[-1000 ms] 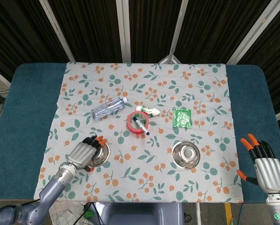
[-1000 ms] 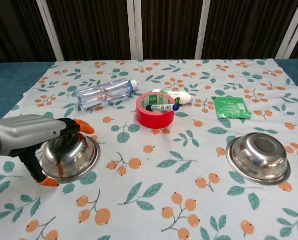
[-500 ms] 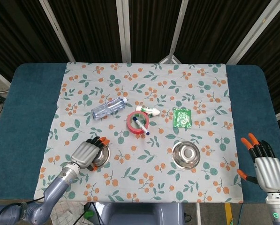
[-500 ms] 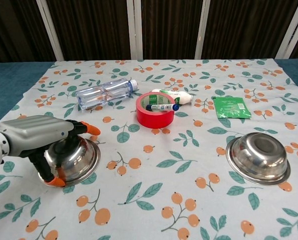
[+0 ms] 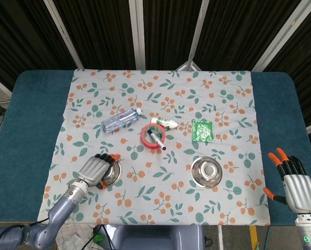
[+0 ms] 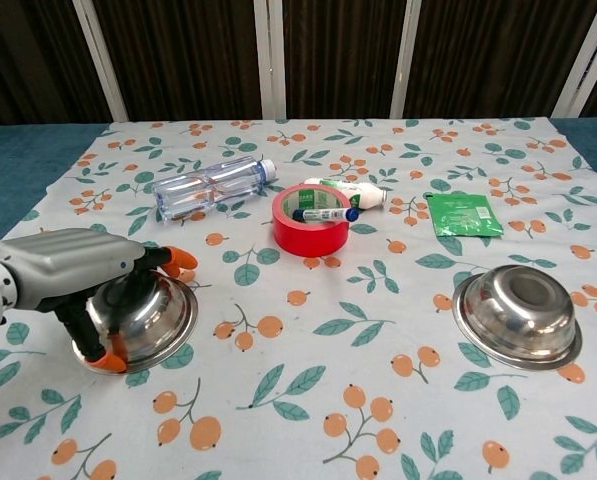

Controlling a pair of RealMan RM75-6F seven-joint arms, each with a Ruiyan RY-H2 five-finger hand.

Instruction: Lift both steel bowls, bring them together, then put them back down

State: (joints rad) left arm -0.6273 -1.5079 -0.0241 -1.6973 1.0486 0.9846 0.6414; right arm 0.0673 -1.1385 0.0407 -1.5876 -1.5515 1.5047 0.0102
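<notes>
Two steel bowls stand upside down on the flowered cloth. My left hand (image 5: 94, 170) (image 6: 73, 275) lies over the left steel bowl (image 5: 113, 175) (image 6: 156, 315) at the front left, fingers across its top and thumb against its near side, gripping it. That bowl's rim looks slightly tipped. The right steel bowl (image 5: 206, 172) (image 6: 518, 315) sits alone at the front right, untouched. My right hand (image 5: 294, 186) hovers off the cloth's right edge with fingers spread and nothing in it; only the head view shows it.
Behind the bowls lie a clear plastic bottle (image 5: 121, 120) (image 6: 210, 187), a red tape roll (image 5: 145, 136) (image 6: 311, 237) with a marker (image 6: 323, 214) across it, a white tube (image 5: 165, 123) (image 6: 353, 192) and a green packet (image 5: 202, 130) (image 6: 463, 214).
My left hand has closed tighter around the left bowl, its thumb pressing against the near side, and the bowl has tipped a little. The right hand and right bowl have not moved.
</notes>
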